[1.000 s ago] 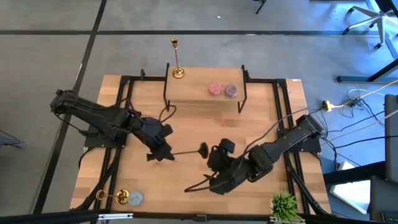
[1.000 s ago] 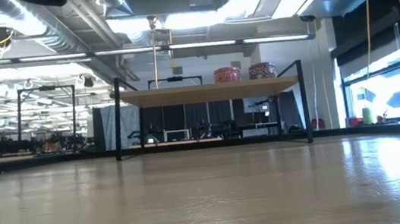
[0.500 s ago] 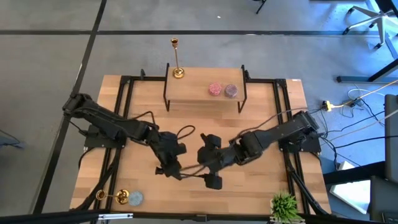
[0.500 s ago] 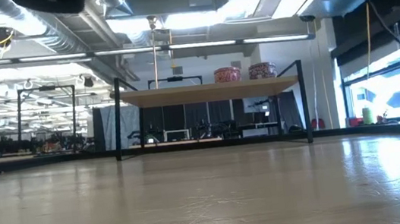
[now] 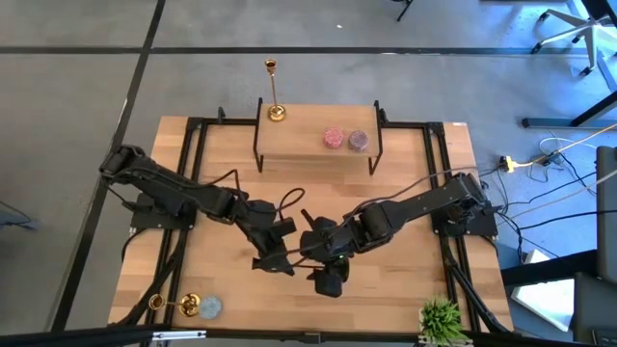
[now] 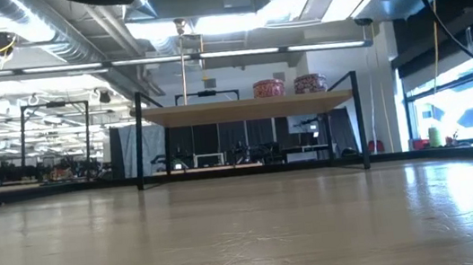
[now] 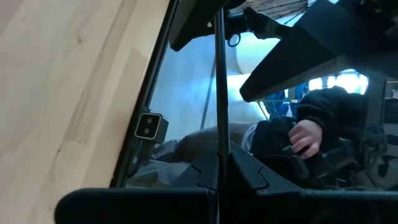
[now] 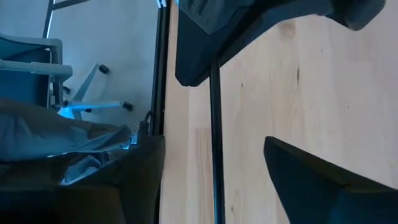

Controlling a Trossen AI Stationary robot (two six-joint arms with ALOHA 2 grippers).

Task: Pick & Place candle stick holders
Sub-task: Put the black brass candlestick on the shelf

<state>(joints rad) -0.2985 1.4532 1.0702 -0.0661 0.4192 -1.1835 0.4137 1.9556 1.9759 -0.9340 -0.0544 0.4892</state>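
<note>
The left gripper (image 5: 273, 258) was clamped on a dark-looking candlestick (image 5: 289, 261) held level above the table's (image 5: 415, 178) middle; the right gripper's (image 5: 310, 253) parted fingers straddled its stem. A gold candlestick (image 5: 274, 92) stood on the shelf's (image 5: 308, 145) back-left corner; another (image 5: 172, 305) lay at the table's front-left corner.

Glowing evenly under bright overhead daylight; ceiling lights (image 6: 232, 20) glaring in the low view; blurring into dark silhouettes close to both wrist cameras.

Bare wooden tabletop (image 6: 250, 239) fills the foreground. At the far end, a black-framed wooden shelf (image 6: 247, 108) on thin legs. Two round patterned tins (image 6: 289, 85) sit side by side on it toward its right. Near its left end, a slim gold candlestick (image 6: 184, 62) stands upright. Dark arm part at top edge.
</note>
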